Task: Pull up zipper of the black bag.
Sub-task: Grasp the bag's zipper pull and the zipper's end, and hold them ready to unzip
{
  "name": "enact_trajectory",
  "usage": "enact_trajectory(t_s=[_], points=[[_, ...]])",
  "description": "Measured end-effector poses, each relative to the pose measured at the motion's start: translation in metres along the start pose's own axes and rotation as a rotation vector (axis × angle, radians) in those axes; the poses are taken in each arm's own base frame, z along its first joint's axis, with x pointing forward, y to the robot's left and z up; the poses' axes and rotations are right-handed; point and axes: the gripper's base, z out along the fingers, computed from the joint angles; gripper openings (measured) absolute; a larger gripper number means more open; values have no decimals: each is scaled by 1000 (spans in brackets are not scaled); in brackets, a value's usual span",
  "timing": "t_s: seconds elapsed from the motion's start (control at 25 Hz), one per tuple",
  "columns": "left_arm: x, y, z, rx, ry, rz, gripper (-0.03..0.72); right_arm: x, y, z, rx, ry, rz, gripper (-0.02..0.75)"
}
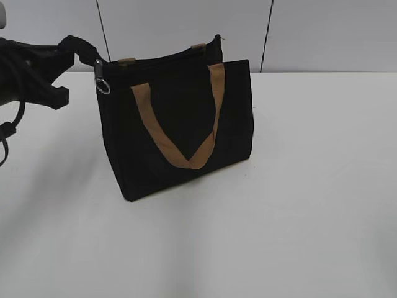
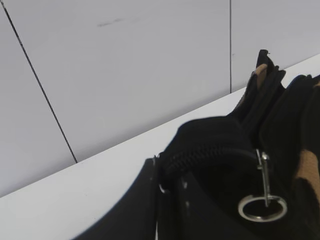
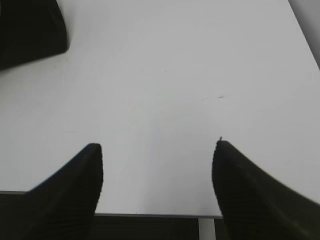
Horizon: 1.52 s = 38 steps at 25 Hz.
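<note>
At the far left of the exterior view the left pincer [image 1: 77,53] reaches in level with the top of the black bag [image 1: 180,133] and is clamped on the fabric tab at the bag's left upper corner, the end of the zipper [image 1: 161,59]. The left wrist view shows the same grip close up: the dark fingers [image 2: 135,210] pinch the bunched black cloth, the zipper's toothed line [image 2: 210,155] curves over it, and the silvery pull [image 2: 263,195] hangs down just beside them, its ring dangling free. The bag stands upright on the white bench [image 1: 310,205], a little left of the middle, with one tan strap handle [image 1: 180,127] lying in a V on its front face and the stubs of the second showing at the rear edge. Behind it runs a pale panelled wall [image 1: 186,25]. The right pincer [image 3: 157,165] hangs above bare bench in its own wrist view, its two fingers spread wide apart with nothing between them; a black corner shows at that view's upper left.
</note>
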Motion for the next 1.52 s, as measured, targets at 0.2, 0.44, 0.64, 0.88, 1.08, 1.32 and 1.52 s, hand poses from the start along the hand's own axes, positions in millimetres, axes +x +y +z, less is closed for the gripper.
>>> enact_trajectory(t_s=[0.2, 0.44, 0.64, 0.88, 1.08, 1.32, 1.52], points=[[-4, 0, -3, -3, -11, 5, 28, -4, 2, 6, -28, 41, 1, 519], [-6, 1, -4, -5, -17, 6, 28, -22, 10, 32, -167, 193, -77, 519], [-6, 1, -4, -5, -17, 6, 28, -52, 16, 49, -263, 98, -119, 519], [-6, 1, -4, -5, -17, 6, 27, -90, 23, 66, -381, 13, -213, 519], [-6, 1, -4, -5, -17, 6, 27, -121, 36, 89, -535, -46, -309, 514], [-6, 1, -4, -5, -16, 6, 27, -145, 66, 138, -752, -23, -408, 487], [-5, 0, -4, -4, -14, 7, 27, -156, 103, 178, -902, 19, -480, 483]])
